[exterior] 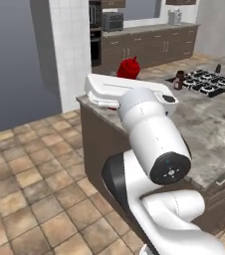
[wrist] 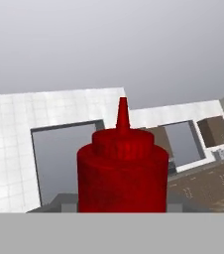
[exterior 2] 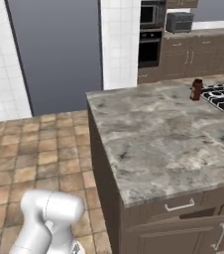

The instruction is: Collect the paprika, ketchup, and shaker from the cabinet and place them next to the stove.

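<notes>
Gripper [wrist: 121, 211] pinches the ketchup [wrist: 122, 173], jaws closed on its body; the red bottle stands upright in hand view, nozzle up, no label or writing on it. From the left base view the ketchup [exterior: 129, 68] shows just past the white arm, held near the far left corner of the grey marble counter [exterior: 209, 129]; the arm bends up from the lower right, forearm lying level over the counter edge. Farther along, the paprika [exterior 2: 196, 90] stands upright on the counter just beside the stove [exterior 2: 223, 96], label too small to read. Shaker [exterior: 217, 68] sits beyond the stove's far side.
</notes>
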